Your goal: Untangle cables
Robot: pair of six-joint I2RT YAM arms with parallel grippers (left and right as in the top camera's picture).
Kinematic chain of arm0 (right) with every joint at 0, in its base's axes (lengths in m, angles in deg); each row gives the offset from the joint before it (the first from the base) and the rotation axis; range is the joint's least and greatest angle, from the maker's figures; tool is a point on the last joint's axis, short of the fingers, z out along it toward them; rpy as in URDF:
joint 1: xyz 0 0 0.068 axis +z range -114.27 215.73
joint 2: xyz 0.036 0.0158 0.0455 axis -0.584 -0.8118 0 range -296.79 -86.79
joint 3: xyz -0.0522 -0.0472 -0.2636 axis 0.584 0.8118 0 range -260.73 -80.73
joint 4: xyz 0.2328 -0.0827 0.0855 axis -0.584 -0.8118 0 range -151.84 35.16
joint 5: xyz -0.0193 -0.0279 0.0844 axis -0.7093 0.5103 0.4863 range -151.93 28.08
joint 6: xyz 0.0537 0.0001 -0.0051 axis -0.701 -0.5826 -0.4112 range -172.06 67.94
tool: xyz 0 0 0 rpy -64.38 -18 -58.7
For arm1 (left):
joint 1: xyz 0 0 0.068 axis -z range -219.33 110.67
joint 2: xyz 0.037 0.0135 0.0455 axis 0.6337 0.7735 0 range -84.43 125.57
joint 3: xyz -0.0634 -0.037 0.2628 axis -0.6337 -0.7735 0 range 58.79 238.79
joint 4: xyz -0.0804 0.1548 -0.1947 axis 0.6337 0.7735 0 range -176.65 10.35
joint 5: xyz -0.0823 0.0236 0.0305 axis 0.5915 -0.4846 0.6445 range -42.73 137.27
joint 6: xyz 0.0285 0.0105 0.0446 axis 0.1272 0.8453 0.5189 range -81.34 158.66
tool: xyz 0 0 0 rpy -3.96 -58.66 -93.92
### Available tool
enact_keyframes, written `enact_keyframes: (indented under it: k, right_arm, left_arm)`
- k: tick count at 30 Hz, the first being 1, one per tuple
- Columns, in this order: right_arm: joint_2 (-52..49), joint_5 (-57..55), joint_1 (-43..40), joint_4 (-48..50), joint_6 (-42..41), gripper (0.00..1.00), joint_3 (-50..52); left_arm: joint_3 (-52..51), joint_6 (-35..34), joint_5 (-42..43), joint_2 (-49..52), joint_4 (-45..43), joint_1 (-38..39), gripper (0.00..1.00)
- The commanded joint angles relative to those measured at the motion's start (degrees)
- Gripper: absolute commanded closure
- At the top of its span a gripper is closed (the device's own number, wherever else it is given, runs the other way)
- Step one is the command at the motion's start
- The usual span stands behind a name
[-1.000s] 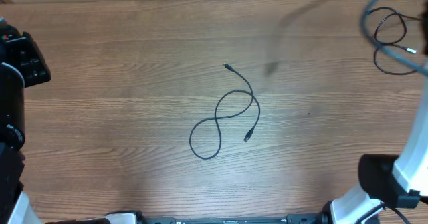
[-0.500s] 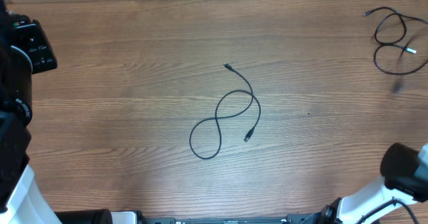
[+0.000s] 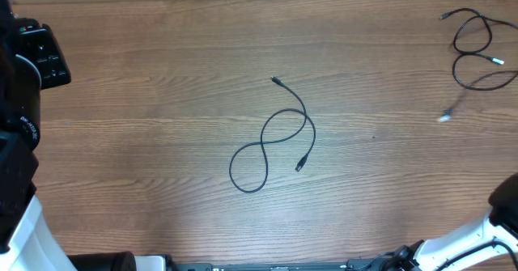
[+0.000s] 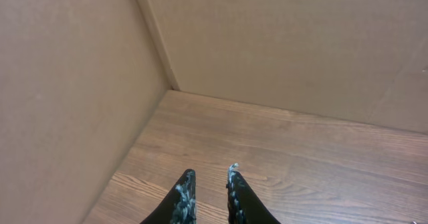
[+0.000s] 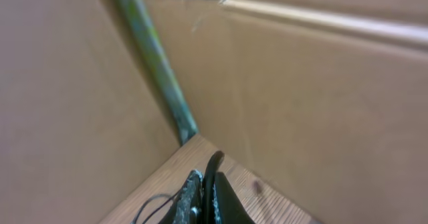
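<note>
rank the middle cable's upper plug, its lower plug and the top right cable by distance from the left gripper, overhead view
1. upper plug, centre, closest to the left gripper at the left edge
2. lower plug, slightly further right
3. top right cable, far corner

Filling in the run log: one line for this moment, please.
centre cable: figure-eight | corner cable: looped | left tool: open | right tool: shut

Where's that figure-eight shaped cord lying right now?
Overhead view: the figure-eight cord lies near the middle of the table, well apart from the other cord in the far right corner.
</note>
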Motion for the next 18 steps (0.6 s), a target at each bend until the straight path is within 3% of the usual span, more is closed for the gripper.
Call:
enact_keyframes:
  k: [1, 9, 18]
  right_arm:
    - [4.8, 6.1, -1.9, 1.7, 0.6, 0.96, -0.8]
    - [7.9, 6.4, -3.2, 4.1, 0.7, 0.96, -0.9]
    - [3.6, 6.4, -3.2, 1.3, 0.7, 0.96, 2.5]
  left_arm:
    - [0.2, -1.1, 2.3, 1.4, 0.0, -0.3, 0.83]
    - [0.2, -1.1, 2.6, 2.8, -0.2, -0.3, 0.87]
    - [0.2, -1.2, 2.8, 2.8, -0.5, -0.3, 0.87]
